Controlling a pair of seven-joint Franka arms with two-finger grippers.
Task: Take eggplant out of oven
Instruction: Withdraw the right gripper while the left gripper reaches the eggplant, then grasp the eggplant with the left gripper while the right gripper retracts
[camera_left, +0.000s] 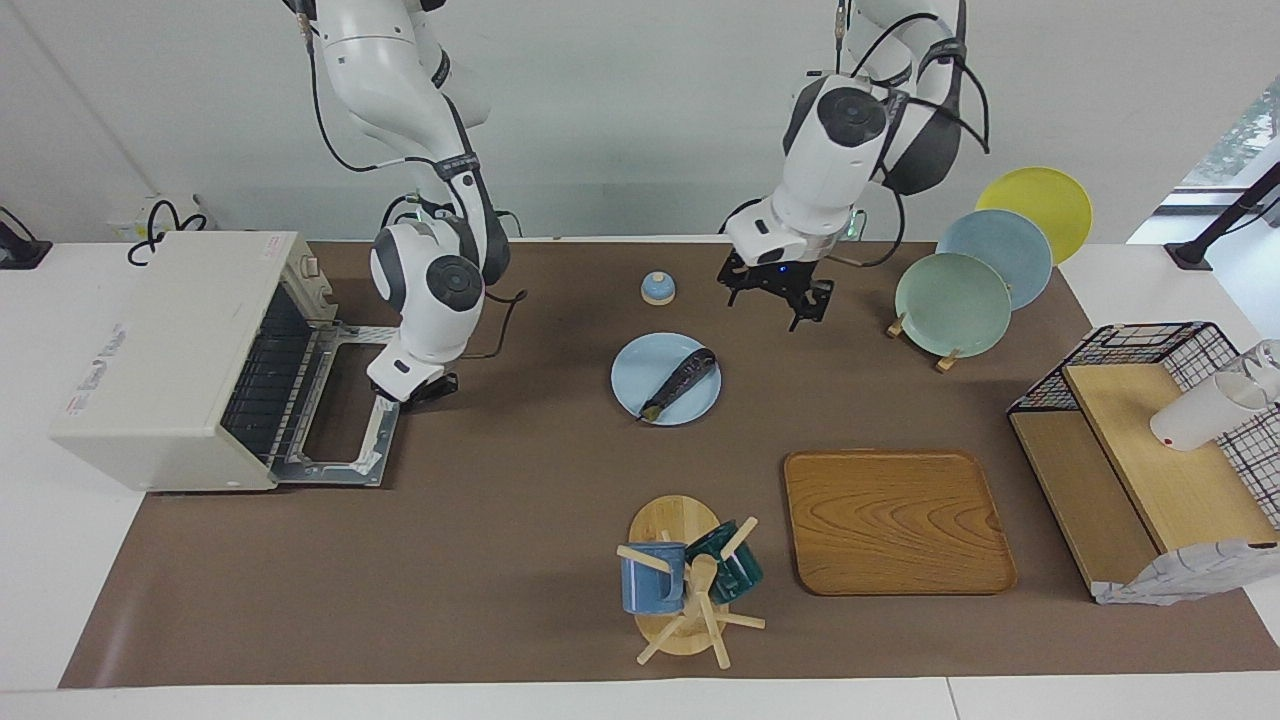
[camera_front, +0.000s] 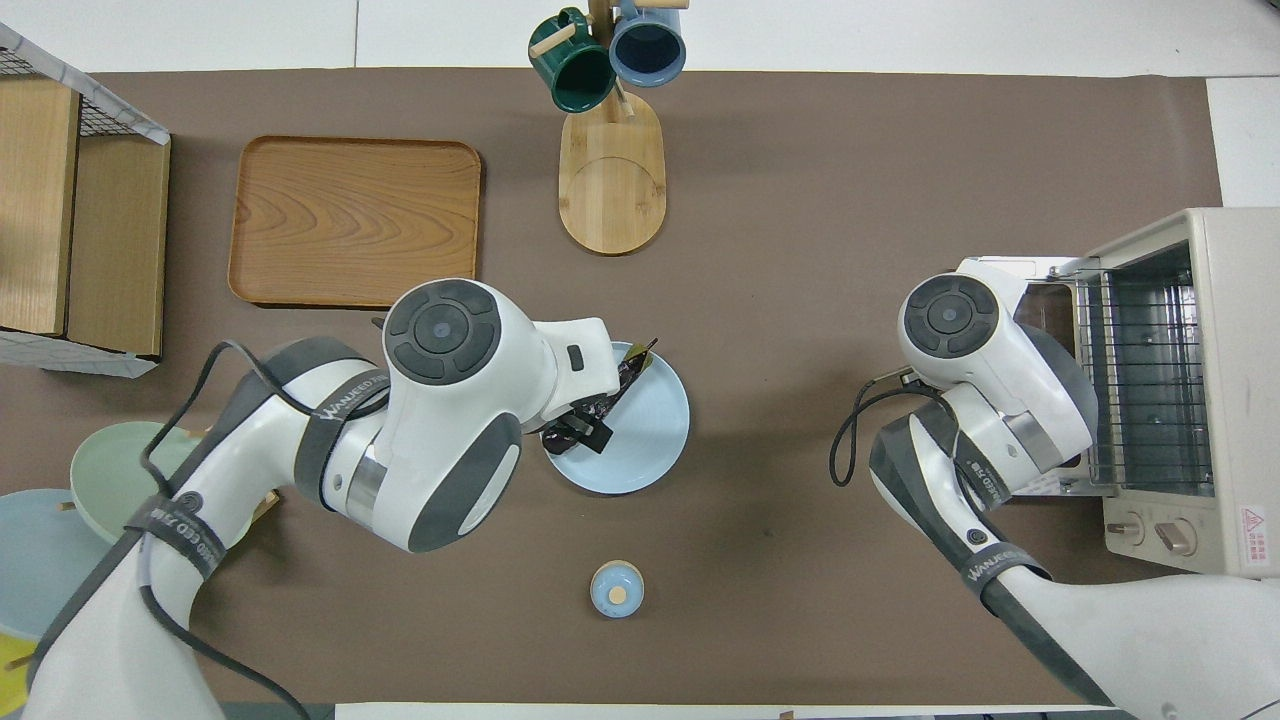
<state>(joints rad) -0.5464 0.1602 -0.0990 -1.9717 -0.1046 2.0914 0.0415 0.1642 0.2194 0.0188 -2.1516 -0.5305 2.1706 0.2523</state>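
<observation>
Facing view, eggplant (camera_left: 683, 379) on plate (camera_left: 640, 366), uncrowded

Eggplant (camera_left: 680, 381) on plate (camera_left: 640, 390), mid-table; open oven (camera_left: 170, 360) at right arm's end.

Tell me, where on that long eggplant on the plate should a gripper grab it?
Probably at the eggplant's thicker middle, coming straight down, fingers closing across its narrow width. It lies flat and slantwise on the light blue plate, its sides free, while its stem end tapers too thin to grip.
</observation>
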